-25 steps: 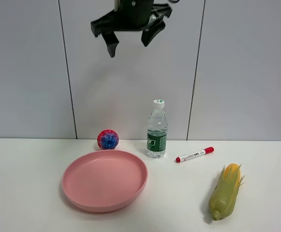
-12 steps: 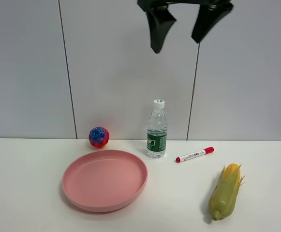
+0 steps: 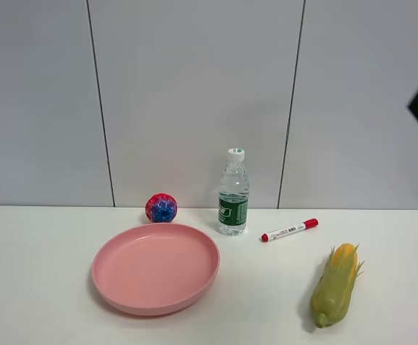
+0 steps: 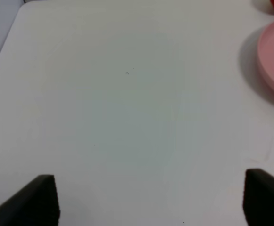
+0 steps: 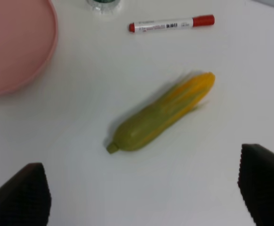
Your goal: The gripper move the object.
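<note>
Now the right gripper [image 5: 141, 193] is spread wide above the corn cob [image 5: 160, 113]; the left gripper [image 4: 148, 200], also spread, hangs over bare table [image 4: 127, 94]. The object [image 3: 161, 208] sits behind the pink plate [image 3: 115, 251], nearer the left arm, I judge.

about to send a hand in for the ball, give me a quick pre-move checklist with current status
1. Small glittery red and blue ball resting free on the white table by the wall: ok.
2. Ball clear of the round pink plastic plate, sitting just behind its rim: ok.
3. Clear plastic water bottle upright, standing apart from the ball: ok.
4. Left hand open and empty over bare table: ok.
5. Right hand open and empty above the yellow-green corn cob: ok.
6. Either hand lined up over the ball: not ok.
</note>
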Robot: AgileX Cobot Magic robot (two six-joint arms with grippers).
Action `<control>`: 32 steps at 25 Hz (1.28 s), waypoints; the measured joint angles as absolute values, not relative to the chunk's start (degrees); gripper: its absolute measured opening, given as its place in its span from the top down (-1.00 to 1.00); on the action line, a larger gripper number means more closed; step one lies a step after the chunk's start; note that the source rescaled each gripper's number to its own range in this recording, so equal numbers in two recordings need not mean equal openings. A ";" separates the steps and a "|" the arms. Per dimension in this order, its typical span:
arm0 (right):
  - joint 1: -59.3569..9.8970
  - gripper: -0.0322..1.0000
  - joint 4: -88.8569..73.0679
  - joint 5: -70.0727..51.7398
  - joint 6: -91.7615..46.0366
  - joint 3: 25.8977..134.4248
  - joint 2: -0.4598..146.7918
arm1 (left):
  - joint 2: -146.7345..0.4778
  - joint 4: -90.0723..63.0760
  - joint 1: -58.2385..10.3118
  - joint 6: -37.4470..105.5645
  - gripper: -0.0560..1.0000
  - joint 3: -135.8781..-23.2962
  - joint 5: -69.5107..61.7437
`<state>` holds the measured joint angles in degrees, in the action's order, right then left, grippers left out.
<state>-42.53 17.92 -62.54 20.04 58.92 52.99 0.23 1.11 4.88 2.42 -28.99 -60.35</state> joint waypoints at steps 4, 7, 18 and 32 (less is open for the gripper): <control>-32.95 -0.05 15.37 -67.49 20.86 52.49 44.14 | 0.23 1.11 4.88 2.42 -1.00 -28.99 -60.35; -22.95 -0.05 14.01 -68.82 20.86 47.48 38.15 | 0.23 1.11 4.88 2.42 -1.00 -28.99 -60.35; -4.98 -0.05 10.82 -69.05 15.45 37.69 13.84 | 0.23 1.11 4.88 2.42 -1.00 -28.99 -60.35; 0.00 -0.52 8.47 -70.00 8.32 31.23 -0.13 | 0.23 1.11 4.88 2.42 -1.00 -28.99 -60.35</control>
